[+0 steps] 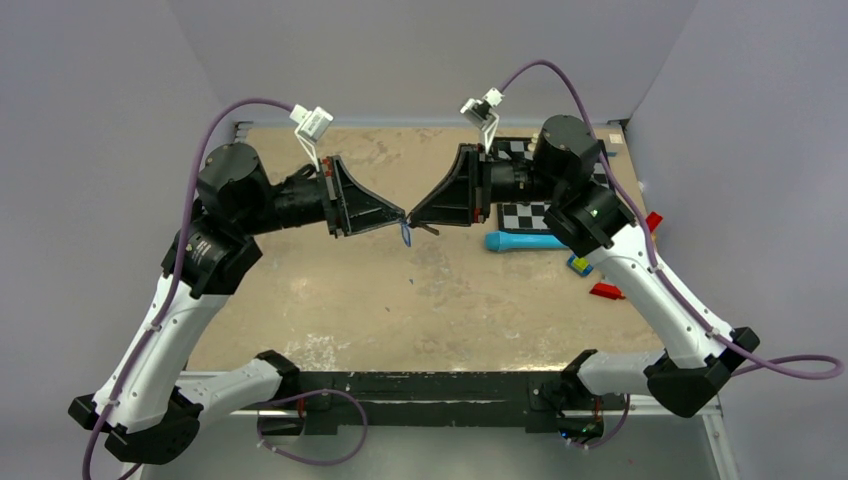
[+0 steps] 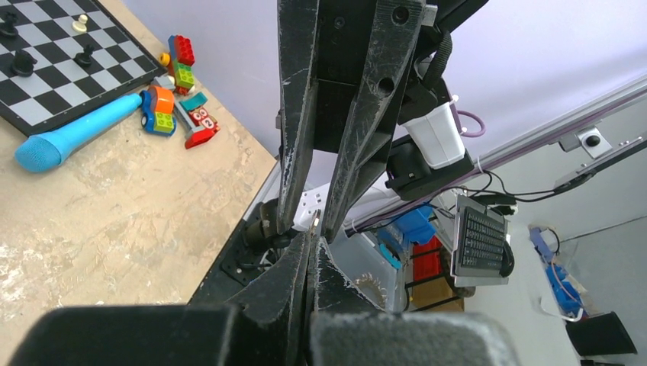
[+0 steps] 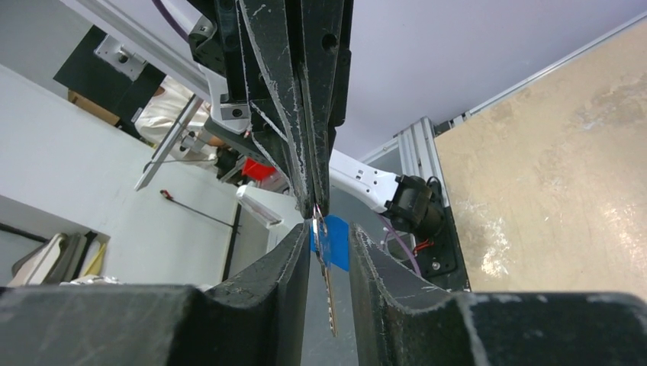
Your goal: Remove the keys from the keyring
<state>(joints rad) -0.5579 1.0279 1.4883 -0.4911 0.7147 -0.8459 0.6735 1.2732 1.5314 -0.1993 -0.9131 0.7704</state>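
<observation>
The keys hang in mid-air above the middle of the table: a blue oval head with a thin grey blade [image 1: 404, 236]. My left gripper [image 1: 398, 214] is shut on the thin ring at their top. In the left wrist view its tips [image 2: 313, 238] are pressed together with a metal sliver [image 2: 316, 221] sticking out. My right gripper [image 1: 414, 219] faces it tip to tip. In the right wrist view it [image 3: 328, 232] is open, with the blue key head [image 3: 323, 245] and blade [image 3: 330, 297] hanging between its fingers, closer to the left one.
A long light-blue tube-shaped tool [image 1: 525, 241] lies right of centre beside a chessboard [image 1: 530, 212]. A small blue-and-yellow block [image 1: 579, 265] and red bricks [image 1: 606, 291] lie near the right arm. Toy bricks [image 2: 175, 65] show in the left wrist view.
</observation>
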